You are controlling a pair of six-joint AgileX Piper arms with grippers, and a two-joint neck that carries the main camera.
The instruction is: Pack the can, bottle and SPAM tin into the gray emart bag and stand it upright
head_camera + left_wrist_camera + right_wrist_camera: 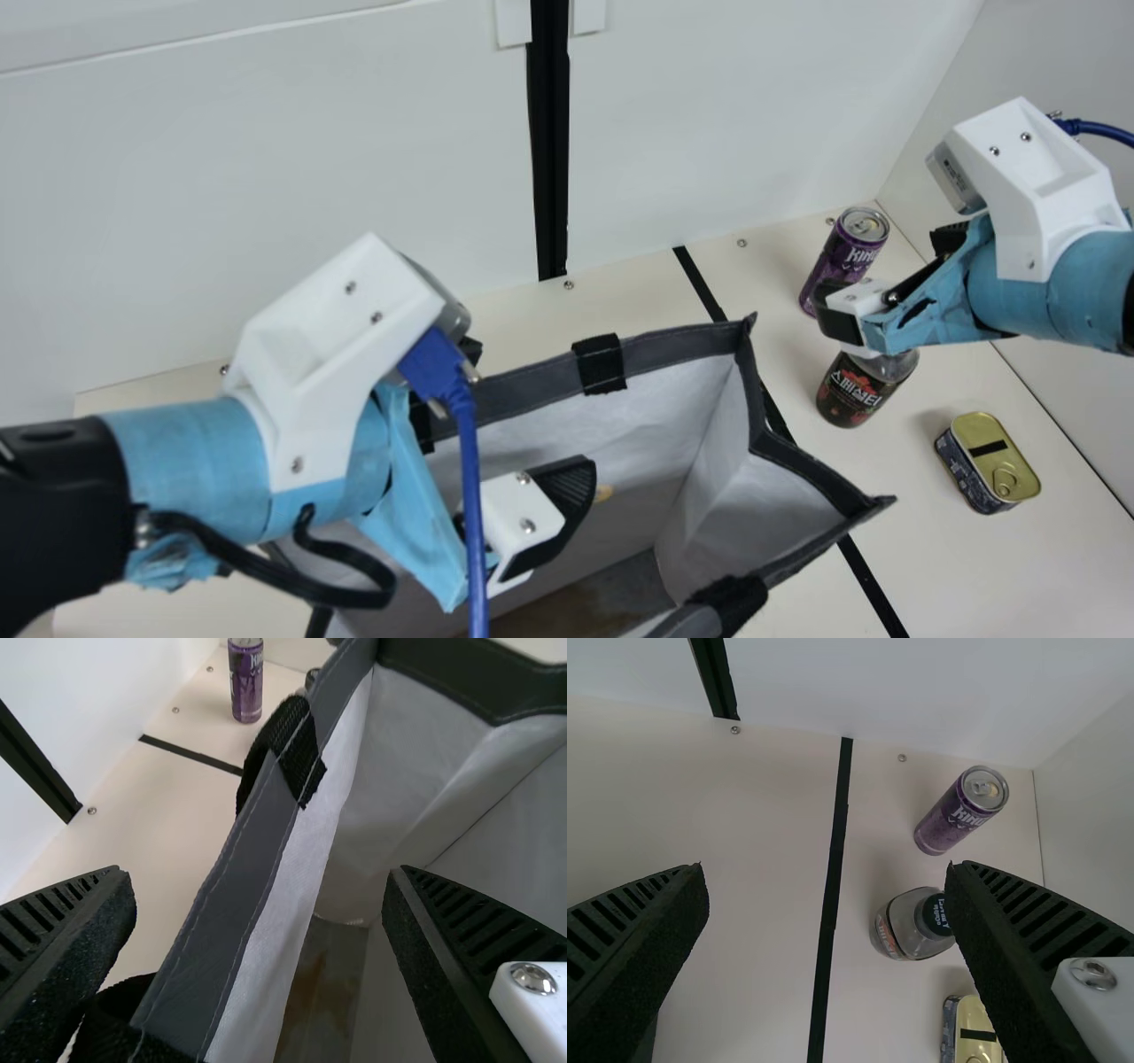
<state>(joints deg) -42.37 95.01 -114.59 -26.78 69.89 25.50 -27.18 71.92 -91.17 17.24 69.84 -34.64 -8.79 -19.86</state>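
The gray bag (677,346) stands with its mouth wide open, nothing but its stained floor visible inside. My left gripper (507,462) is open across its far rim, one finger inside; in the left wrist view the rim (241,904) runs between the spread fingers of this gripper (262,896). My right gripper (889,276) hangs open above the bottle (852,392), partly hiding it and the purple can (837,261). In the right wrist view, can (950,822) and bottle (902,928) stand ahead of the open gripper (829,895), toward its right finger. The SPAM tin (994,462) lies nearest the front.
White panels (266,177) close off the table's back and right side. A black strip (873,585) crosses the table (930,567) beside the bag. A blue cable (469,505) hangs from the left wrist over the bag's mouth.
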